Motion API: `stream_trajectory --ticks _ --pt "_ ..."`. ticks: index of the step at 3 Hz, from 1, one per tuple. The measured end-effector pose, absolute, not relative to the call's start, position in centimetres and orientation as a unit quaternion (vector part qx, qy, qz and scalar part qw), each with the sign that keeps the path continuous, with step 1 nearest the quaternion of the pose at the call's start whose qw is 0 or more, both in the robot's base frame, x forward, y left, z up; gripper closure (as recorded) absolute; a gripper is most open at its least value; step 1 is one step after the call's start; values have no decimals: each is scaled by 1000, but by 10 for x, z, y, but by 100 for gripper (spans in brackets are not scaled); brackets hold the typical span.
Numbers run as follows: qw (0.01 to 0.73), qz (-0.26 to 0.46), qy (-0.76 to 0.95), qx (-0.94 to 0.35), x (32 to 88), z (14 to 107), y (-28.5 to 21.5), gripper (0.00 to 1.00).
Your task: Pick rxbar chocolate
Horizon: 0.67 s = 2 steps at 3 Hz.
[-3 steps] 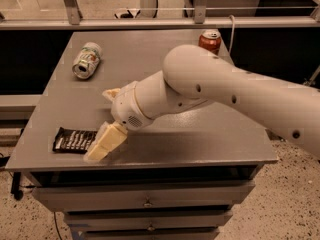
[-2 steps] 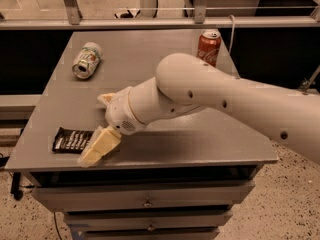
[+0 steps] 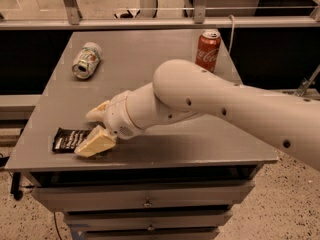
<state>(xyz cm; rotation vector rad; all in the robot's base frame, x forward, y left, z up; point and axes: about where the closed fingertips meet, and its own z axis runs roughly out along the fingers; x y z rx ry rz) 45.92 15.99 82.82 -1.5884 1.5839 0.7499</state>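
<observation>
The rxbar chocolate (image 3: 69, 139) lies flat near the front left corner of the grey table (image 3: 150, 59), a dark wrapper with pale lettering. My gripper (image 3: 93, 129) is low over the bar's right end. Its jaws are open. The near finger (image 3: 96, 142) covers the bar's right end and the far finger (image 3: 97, 111) sits just behind the bar. My white arm reaches in from the right across the table's front half.
A green-and-white can (image 3: 86, 60) lies on its side at the back left. A red cola can (image 3: 208, 50) stands upright at the back right. Drawers sit under the table's front edge. A metal rail runs behind the table.
The gripper has moved a little left and down over the bar's right end. The arm has shifted away from the cola can, which now shows fully.
</observation>
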Motion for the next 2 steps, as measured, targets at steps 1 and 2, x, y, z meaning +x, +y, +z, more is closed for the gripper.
stream_trajectory --ticks 1,2 --pt "384 281 621 -622 458 830 157 64" --pt "387 278 624 -619 457 829 155 87"
